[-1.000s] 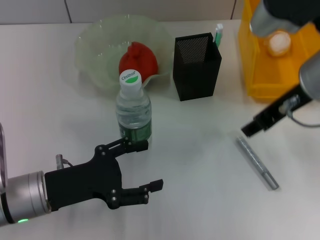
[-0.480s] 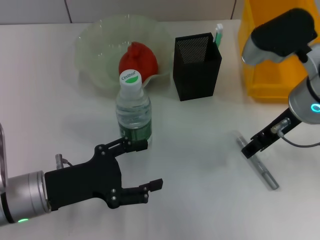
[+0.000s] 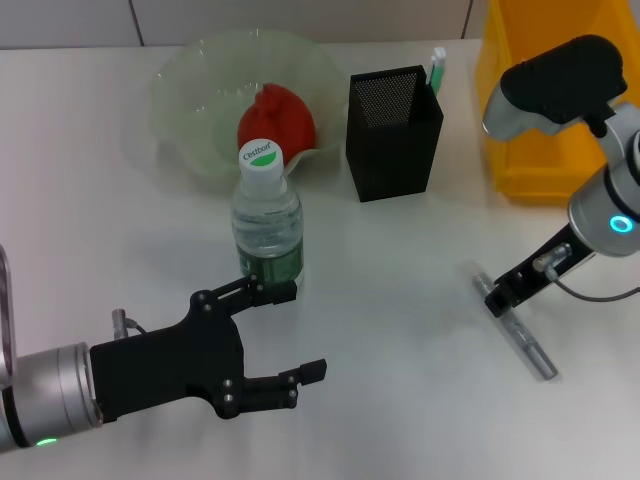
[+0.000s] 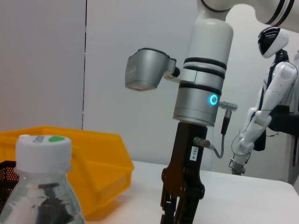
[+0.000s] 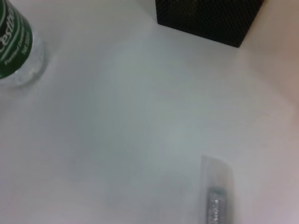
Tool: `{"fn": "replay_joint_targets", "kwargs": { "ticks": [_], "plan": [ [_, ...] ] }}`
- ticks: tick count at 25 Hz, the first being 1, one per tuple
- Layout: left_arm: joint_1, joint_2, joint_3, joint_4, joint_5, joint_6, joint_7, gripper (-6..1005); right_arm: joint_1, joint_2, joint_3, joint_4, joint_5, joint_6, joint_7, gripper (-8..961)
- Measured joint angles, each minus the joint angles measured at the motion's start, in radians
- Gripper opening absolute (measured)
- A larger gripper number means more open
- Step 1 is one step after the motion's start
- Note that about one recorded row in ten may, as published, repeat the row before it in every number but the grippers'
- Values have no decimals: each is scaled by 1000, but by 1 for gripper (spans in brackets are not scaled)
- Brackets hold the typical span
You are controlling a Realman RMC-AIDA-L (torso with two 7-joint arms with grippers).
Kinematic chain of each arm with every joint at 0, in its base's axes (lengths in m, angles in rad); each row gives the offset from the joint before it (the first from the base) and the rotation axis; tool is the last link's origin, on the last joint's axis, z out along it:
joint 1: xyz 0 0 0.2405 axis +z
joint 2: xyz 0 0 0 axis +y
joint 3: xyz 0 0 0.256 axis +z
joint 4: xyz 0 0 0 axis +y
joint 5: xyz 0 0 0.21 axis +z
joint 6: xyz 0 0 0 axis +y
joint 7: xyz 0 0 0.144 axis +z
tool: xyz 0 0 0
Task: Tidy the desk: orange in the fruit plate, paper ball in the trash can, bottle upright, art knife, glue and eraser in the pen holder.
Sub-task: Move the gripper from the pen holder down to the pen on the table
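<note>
Right now the right pincer (image 3: 497,297) is down at the bench (image 3: 400,380), tip at the far end of the slim silver metal art knife (image 3: 520,333), which lies flat, well apart from the black mesh pen holder (image 3: 393,133). Can't tell whether its fingers are spread or closed on the knife. My read: it's lining up a pick, the knife being the next item for the holder. The right arm comes in steeply from above, wrist nearly vertical in the left wrist view.

Left pincer (image 3: 290,330) is open and holds nothing, fingers spread level just beside the clear plastic water bottle with white cap and green label (image 3: 266,215). Bottle already stands upright. That arm lies low and horizontal over the bench.

Farther out: a red-orange fruit (image 3: 276,118) sits in the pale green glass fruit plate (image 3: 190,90); a green-white stick (image 3: 437,68) stands in the holder; a yellow plastic bin (image 3: 520,130) sits at the far right.
</note>
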Motion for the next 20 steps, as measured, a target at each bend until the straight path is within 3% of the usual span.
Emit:
{"fn": "replay_joint_targets", "kwargs": {
  "ticks": [7,20],
  "plan": [
    [0,-1,0,0,0,0,0,861,13,-1,-10,45,15,23,-4,352],
    [1,-2,0,0,0,-1,0,861,16,-2,-20,69,15,31,-8,351]
  ]
}}
